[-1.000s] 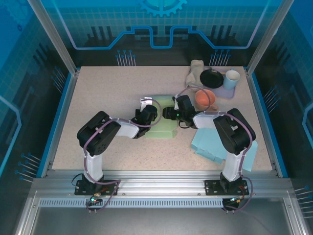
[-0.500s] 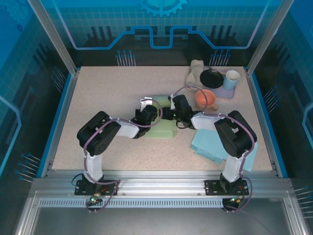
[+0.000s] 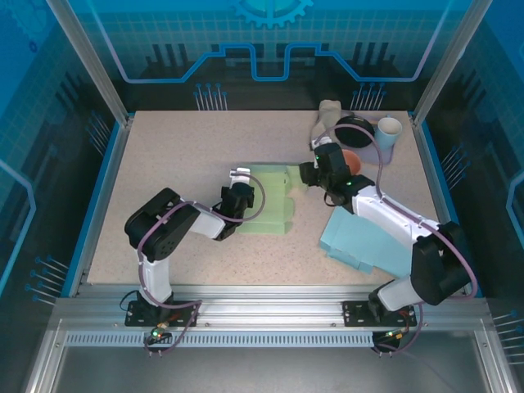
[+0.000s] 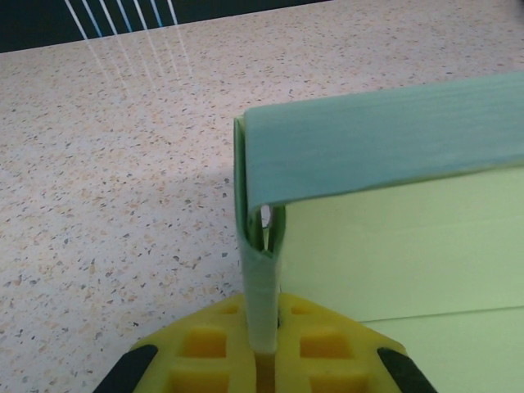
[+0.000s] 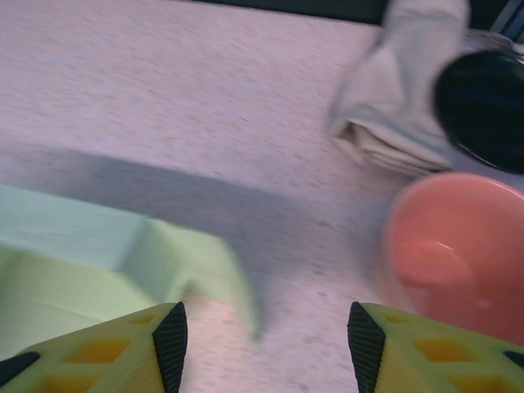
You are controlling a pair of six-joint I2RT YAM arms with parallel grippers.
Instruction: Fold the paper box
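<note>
The light green paper box (image 3: 274,201) lies partly folded at the table's middle. My left gripper (image 3: 238,195) is shut on the box's left edge. In the left wrist view its yellow fingers (image 4: 327,344) pinch a doubled green flap (image 4: 264,270) that stands upright, and a green wall (image 4: 385,155) runs off to the right. My right gripper (image 3: 311,173) is open just off the box's right side, holding nothing. In the right wrist view the gripper (image 5: 266,344) hovers over bare table, with a corner of the paper box (image 5: 131,254) at its left.
A pink bowl (image 5: 458,254) sits close to the right gripper's right side. Behind it lie a beige cloth (image 3: 327,116), a black lid (image 3: 354,129) and a light blue cup (image 3: 389,131). Blue paper sheets (image 3: 364,241) lie at the front right.
My right arm has pulled back from the box toward the back right, its gripper still open. The green box now lies uncovered. The left gripper has kept its hold and shifted slightly left.
</note>
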